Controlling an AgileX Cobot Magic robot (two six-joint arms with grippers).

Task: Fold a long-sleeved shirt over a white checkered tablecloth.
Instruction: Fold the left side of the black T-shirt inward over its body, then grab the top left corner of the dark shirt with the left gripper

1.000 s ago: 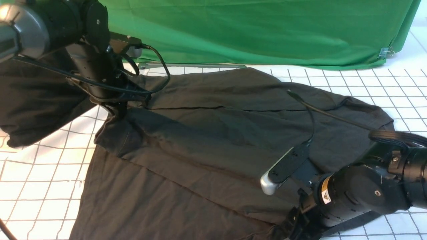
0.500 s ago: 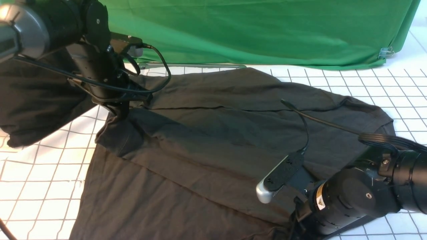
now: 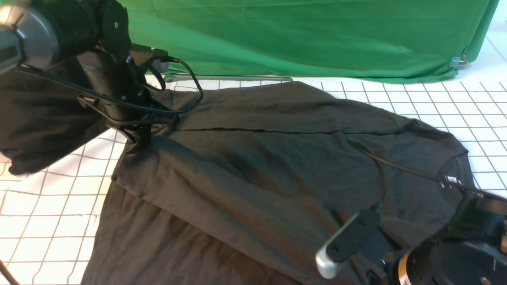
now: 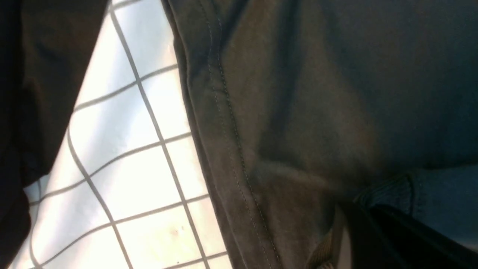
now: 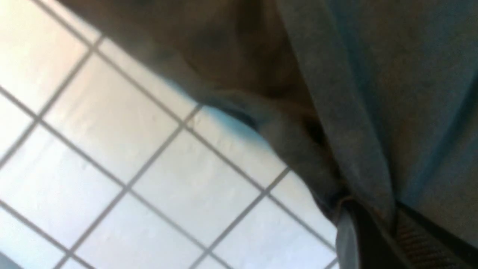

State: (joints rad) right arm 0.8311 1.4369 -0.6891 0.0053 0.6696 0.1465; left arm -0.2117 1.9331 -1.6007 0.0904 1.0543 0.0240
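Shirt [image 3: 253, 166]: right pincer [image 5: 377, 224] just clamped its edge, lifting off tablecloth [image 3: 47, 206]; left pincer [image 3: 139, 139] grips opposite edge. Fold can start.

A wrinkled green cloth [image 3: 317, 35] hangs as a backdrop across the far side, from 11 to 1 o'clock. 1 metal clip [image 3: 458, 62] pinches its lower corner at 2 o'clock. A shapeless black cloth heap [image 3: 35, 118] sits at 9 o'clock.

The left arm [image 3: 47, 31] reaches in high, wrist bent down, left hand [image 3: 139, 140] pinched on the shirt [image 3: 257, 166]. The right arm [image 3: 459, 257] lies low and near, right hand [image 5: 384, 228] clamped on shirt cloth.
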